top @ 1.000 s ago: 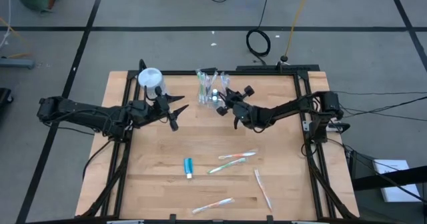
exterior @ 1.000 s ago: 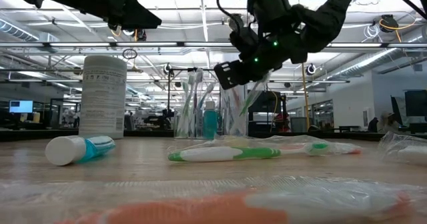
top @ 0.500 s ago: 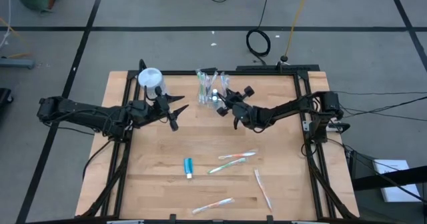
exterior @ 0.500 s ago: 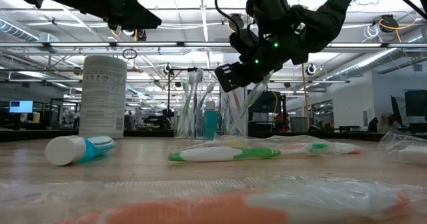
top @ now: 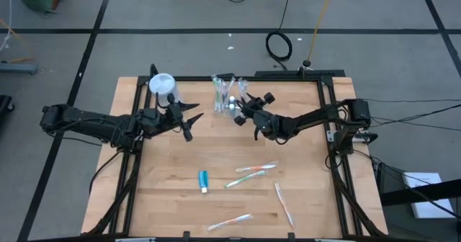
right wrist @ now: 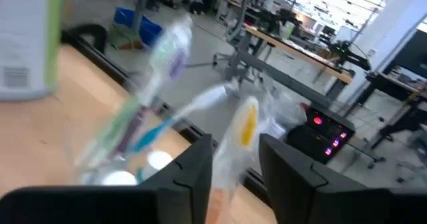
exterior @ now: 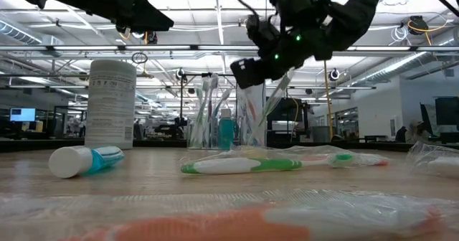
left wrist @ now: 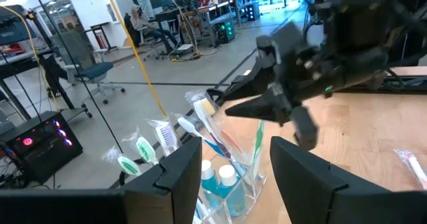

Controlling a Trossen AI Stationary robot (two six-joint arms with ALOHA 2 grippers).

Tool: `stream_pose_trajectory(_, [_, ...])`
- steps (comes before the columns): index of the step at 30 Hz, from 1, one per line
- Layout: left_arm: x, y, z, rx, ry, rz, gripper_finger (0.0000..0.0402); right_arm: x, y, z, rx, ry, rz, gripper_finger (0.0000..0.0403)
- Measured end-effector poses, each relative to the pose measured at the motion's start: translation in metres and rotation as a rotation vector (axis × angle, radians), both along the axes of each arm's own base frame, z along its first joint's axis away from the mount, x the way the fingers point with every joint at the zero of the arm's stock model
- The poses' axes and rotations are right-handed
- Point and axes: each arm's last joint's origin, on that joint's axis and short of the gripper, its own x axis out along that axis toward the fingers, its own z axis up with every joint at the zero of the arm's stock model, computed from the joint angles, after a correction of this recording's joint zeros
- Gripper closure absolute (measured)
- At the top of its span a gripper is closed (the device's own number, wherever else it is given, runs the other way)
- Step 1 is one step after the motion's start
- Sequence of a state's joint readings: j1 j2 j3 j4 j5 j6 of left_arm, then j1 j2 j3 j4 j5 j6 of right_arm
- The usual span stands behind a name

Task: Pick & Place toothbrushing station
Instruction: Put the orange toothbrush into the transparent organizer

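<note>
The right gripper (top: pixel 241 106) hangs part-open over the far cup (top: pixel 225 98); the toothbrush (exterior: pixel 276 94) there looks light, slippery and best pinched mid-handle. The left gripper (top: pixel 189 119) waits part-open.

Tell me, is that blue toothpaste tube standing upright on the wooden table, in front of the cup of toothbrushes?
Not upright: the low view shows the toothpaste tube lying on its side on the table. It does lie in front of the cup holding toothbrushes.

A white-blue cylindrical container (top: pixel 162 86) stands upright at the wooden table's (top: pixel 302 199) back-left corner.
</note>
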State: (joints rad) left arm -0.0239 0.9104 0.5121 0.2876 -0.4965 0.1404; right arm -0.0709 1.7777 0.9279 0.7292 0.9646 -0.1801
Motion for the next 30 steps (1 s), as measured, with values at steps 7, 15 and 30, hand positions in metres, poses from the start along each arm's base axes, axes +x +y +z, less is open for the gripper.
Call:
stream_pose_trajectory(7, [0.0,0.0,-0.001,-0.028,-0.006,0.001,0.0218,-0.008,0.025,0.032,-0.063,0.004,0.076,0.0257])
stream_pose_trajectory(15, [0.001,-0.004,-0.007,-0.085,0.041,-0.143,0.0218,-0.019,0.061,0.052,-0.068,0.019,0.187,0.025])
stream_pose_trajectory(30, [0.018,-0.051,-0.055,-0.22,0.382,-0.713,0.0218,-0.028,0.104,0.045,-0.095,0.157,0.33,0.0253])
